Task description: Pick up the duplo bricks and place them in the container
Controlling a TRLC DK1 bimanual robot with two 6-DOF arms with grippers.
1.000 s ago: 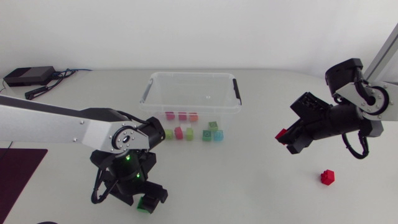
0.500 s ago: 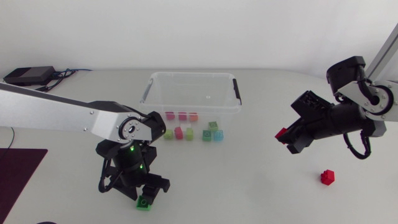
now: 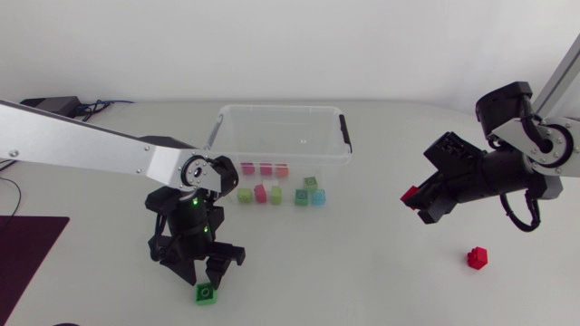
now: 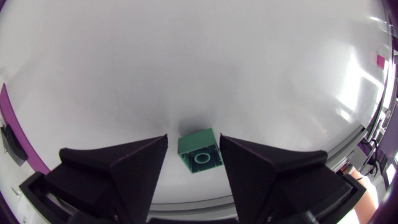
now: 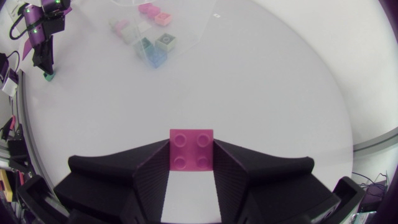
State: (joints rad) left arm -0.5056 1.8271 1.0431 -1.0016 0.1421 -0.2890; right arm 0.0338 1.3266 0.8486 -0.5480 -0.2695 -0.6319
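A green brick (image 3: pixel 206 293) lies on the table near the front edge. My left gripper (image 3: pixel 201 272) hangs just above it, pointing down. In the left wrist view the green brick (image 4: pixel 200 152) shows between the black fingers (image 4: pixel 124 168), which stand apart and do not clamp it. My right gripper (image 3: pixel 419 201) hovers at the right, shut on a pink brick (image 5: pixel 191 151). A red brick (image 3: pixel 478 257) sits on the table below it. The clear container (image 3: pixel 281 110) stands at the back centre.
Several coloured bricks (image 3: pixel 275 195) lie in two rows along the container's front wall; I cannot tell whether the pink row (image 3: pixel 265 168) is inside. A black device with cables (image 3: pixel 54 104) sits at the back left. A purple mat (image 3: pixel 27 254) lies at the front left.
My left gripper narrowed its fingers and shifted slightly across the table; the green brick stayed on the table, nudged slightly left. The right arm has not moved.
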